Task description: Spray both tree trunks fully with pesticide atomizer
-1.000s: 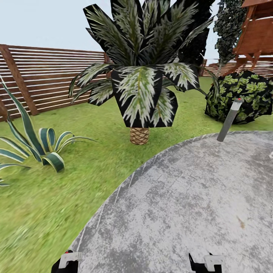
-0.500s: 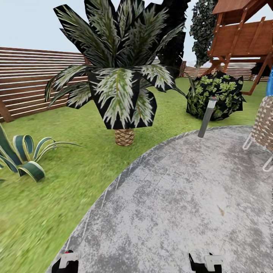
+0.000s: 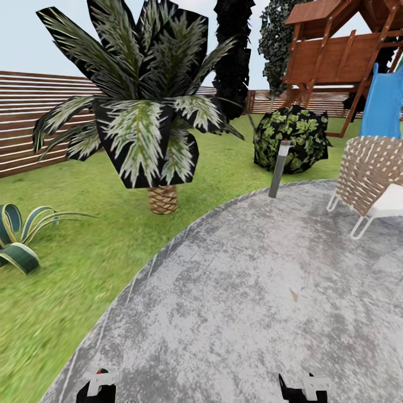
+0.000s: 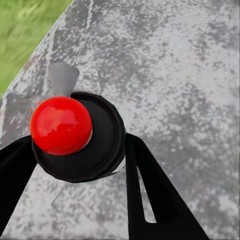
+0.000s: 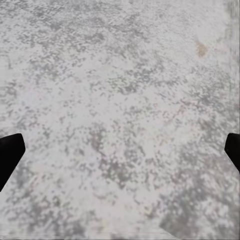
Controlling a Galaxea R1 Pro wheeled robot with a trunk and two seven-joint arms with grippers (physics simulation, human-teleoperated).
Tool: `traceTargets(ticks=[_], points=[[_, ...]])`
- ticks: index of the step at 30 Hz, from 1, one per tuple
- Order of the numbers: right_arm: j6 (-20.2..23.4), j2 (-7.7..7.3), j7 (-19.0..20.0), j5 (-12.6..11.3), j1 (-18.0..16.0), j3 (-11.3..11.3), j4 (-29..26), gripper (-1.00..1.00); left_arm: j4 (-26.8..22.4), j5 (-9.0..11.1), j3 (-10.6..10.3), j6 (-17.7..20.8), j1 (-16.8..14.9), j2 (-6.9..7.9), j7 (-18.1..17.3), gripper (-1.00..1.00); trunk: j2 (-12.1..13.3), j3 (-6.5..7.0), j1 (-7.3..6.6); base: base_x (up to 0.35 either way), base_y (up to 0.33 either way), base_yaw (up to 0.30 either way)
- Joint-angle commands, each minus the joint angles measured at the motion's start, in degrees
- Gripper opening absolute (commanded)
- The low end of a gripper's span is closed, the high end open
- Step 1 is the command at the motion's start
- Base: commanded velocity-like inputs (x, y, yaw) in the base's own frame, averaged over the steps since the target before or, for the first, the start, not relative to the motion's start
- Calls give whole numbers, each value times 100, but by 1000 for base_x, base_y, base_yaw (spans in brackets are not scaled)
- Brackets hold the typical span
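Pesticide atomizer [image 4: 77, 137] is sitting clamped between the black fingers [image 4: 150, 195] of the left gripper [image 4: 75, 165], seen end-on in the left wrist view: its red knob is facing the camera, so its long axis is running away from the lens toward the grey mottled paving [image 4: 175, 65], with a pale nozzle part poking out past the black body. In the head view the left gripper [image 3: 96, 387] is showing at the bottom edge with a speck of red at its tip, and the right gripper [image 3: 305, 389] is hanging beside it. In the right wrist view, that gripper's two black fingertips [image 5: 10, 155] are standing wide apart at opposite edges with nothing between them over bare paving.

Compared with a second ago, the whole head view is swinging rightward: the short palm [image 3: 145, 106] and the striped agave [image 3: 22, 238] are sliding toward the left, while a woven chair [image 3: 372, 182], a blue slide [image 3: 383, 103] and more of the wooden play tower [image 3: 341, 50] are coming into sight.

Open paving is stretching ahead of the robot, its curved edge meeting the lawn [image 3: 67, 268] on the left. A grey bollard light [image 3: 279, 169] is standing at the far rim, just before a round bush [image 3: 291, 137], and the slatted fence [image 3: 33, 123] is closing the garden behind.
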Motion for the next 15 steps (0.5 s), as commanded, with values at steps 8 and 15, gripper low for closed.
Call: traceTargets(ticks=[8, 15], points=[[0, 0, 0, 0, 0, 2, 2, 100, -1, 3, 6, 0, 0, 0, 6, -100, 0, 0, 0, -216, -167, -262], [0, 0, 0, 0, 0, 0, 5, 100, -2, 9, 9, 0, 0, 0, 9, -100, 0, 0, 0, -30, -22, -262]])
